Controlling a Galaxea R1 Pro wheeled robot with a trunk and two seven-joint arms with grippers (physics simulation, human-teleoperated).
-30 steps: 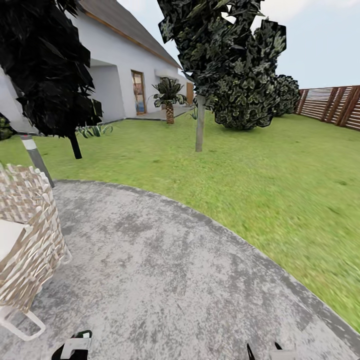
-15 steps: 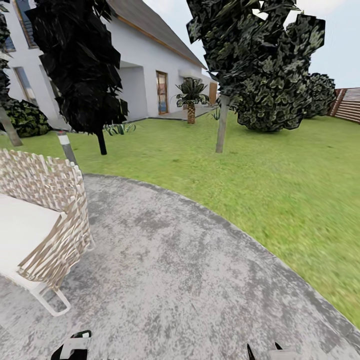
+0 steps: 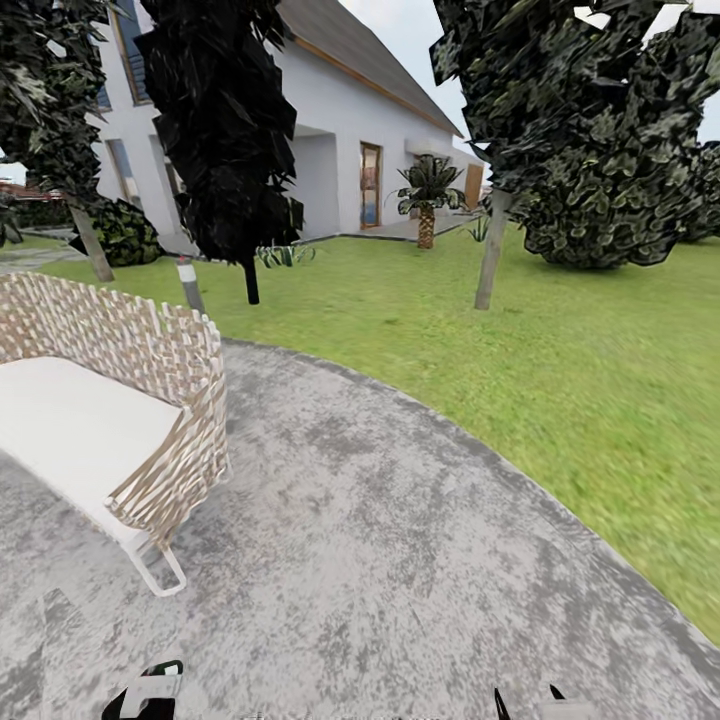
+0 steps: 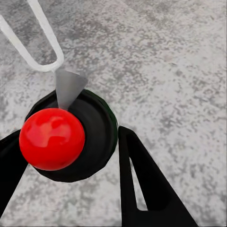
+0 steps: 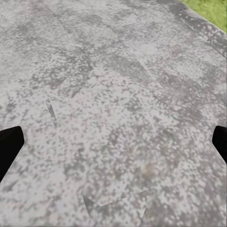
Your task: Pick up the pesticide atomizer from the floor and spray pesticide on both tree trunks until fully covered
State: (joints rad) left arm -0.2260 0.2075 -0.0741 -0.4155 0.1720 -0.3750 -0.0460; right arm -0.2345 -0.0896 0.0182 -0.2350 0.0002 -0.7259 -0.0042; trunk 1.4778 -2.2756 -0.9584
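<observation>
The head view's bottom edge cuts off both claws: only the top of the left claw (image 3: 148, 695) and of the right claw (image 3: 545, 700) shows there. In the left wrist view the red-capped atomizer (image 4: 53, 138) hides its own body beneath its black collar. The right claw (image 5: 113, 142) shows just two dark fingertips at the frame's sides. The wicker sofa (image 3: 120, 400) runs off the left edge. The near tree's (image 3: 560, 90) crown is cropped at the top.
</observation>
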